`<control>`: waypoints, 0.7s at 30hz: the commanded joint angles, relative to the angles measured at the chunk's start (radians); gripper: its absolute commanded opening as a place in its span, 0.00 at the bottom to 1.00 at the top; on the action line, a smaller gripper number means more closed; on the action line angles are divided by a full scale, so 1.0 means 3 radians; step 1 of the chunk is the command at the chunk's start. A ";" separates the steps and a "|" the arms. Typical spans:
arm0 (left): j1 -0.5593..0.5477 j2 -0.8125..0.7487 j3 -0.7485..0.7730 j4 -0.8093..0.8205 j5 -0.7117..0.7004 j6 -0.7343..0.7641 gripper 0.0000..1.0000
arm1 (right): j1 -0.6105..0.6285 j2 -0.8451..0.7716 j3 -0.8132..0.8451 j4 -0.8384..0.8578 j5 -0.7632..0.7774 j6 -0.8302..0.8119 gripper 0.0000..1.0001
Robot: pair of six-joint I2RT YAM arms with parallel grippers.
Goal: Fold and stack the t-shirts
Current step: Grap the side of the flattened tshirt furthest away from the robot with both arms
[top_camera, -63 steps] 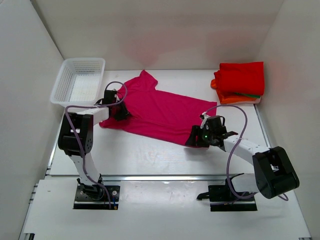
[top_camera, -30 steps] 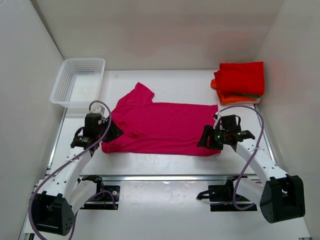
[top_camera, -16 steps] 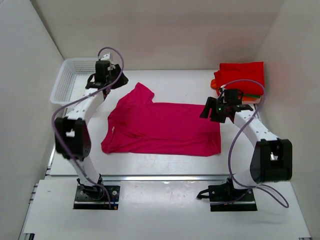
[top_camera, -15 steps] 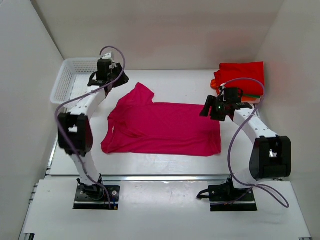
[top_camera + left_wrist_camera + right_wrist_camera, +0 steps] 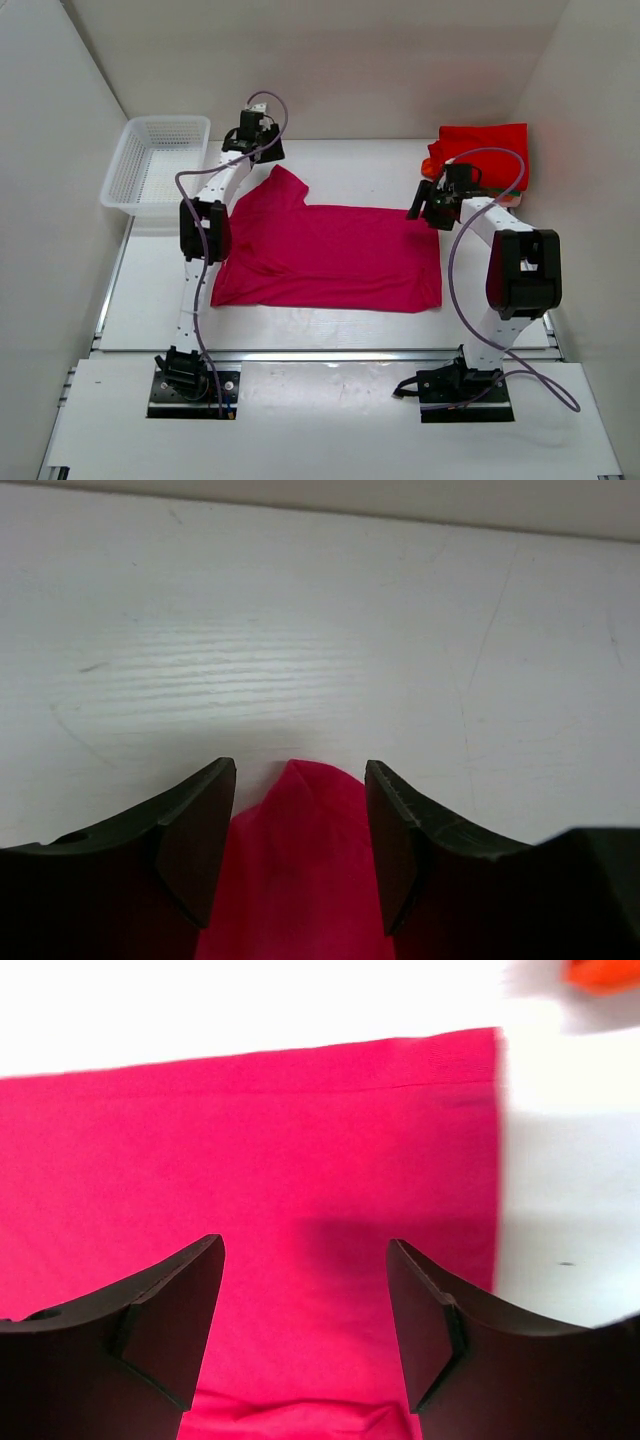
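Both jaws farther back, apart and empty, over magenta tee (image 5: pixel 330 255); basket (image 5: pixel 168 119) far left

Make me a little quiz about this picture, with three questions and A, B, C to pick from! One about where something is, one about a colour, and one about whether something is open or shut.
1. Where on the table is the white basket?
A) the far left corner
B) the near right corner
C) the middle

2. What colour is the t-shirt lying spread out flat?
A) green
B) blue
C) pink

3. How is the right gripper?
A) open, holding nothing
B) shut on a cup
C) shut on a spoon

Answers:
1 A: it sits at the back on the left side.
2 C: the flat one is bright pink all over.
3 A: its wrist view shows the jaws wide apart above the cloth.
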 commanded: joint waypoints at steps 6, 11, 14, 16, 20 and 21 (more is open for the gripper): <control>-0.0078 -0.0033 0.0017 -0.0472 0.0047 0.0044 0.65 | -0.0183 0.0297 0.0305 0.0169 0.0351 0.0062 0.66; -0.0047 -0.0293 -0.0505 -0.0206 0.0088 0.0024 0.48 | -0.0168 0.0542 0.0535 0.0067 0.0453 0.0107 0.69; -0.0037 -0.0314 -0.0552 -0.0185 0.0154 0.0013 0.05 | -0.0203 0.0696 0.0693 0.0010 0.0418 0.0143 0.71; -0.0017 -0.0334 -0.0561 -0.0185 0.0221 -0.0012 0.00 | -0.0168 0.0788 0.0755 -0.0036 0.0448 0.0128 0.70; -0.0017 -0.0447 -0.0710 -0.0089 0.0288 -0.0017 0.00 | -0.0163 0.0941 0.1005 -0.0127 0.0520 0.0138 0.67; -0.0012 -0.0503 -0.0791 -0.0028 0.0318 -0.0012 0.00 | -0.0157 0.1018 0.1051 -0.0138 0.0530 0.0113 0.60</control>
